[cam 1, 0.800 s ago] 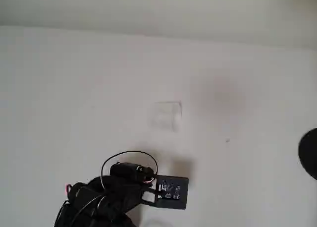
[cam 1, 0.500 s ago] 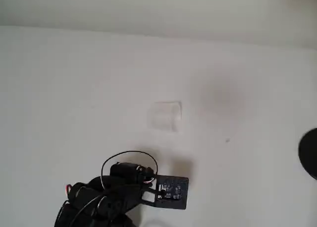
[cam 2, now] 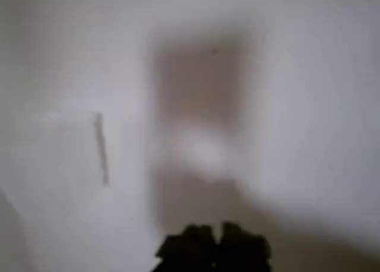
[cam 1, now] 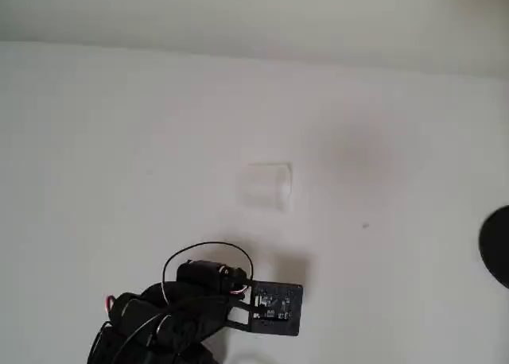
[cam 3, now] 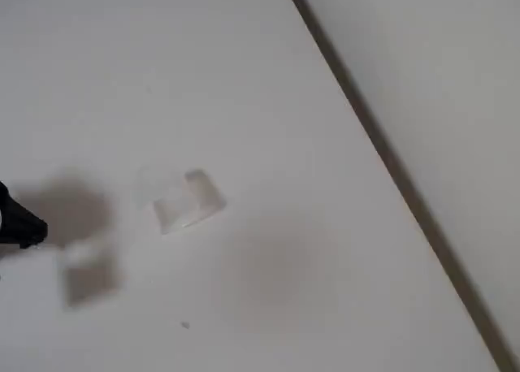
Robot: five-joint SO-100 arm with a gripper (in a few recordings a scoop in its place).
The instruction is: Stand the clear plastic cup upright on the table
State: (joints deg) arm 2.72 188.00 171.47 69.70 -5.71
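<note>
In the overhead view, the gripper (cam 1: 274,308) hangs low at the left, well apart from the clear plastic cup (cam 1: 266,186), which seems to lie on its side mid-table (cam 1: 119,141), awaiting righting; its jaws are shut

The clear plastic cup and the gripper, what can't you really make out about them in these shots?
- Clear plastic cup: a faint outline in the overhead view; which end is the rim is unclear.
- Gripper: a blurred dark shape at the wrist view's bottom edge.
- Table: the wrist view is too blurred to show detail.
</note>
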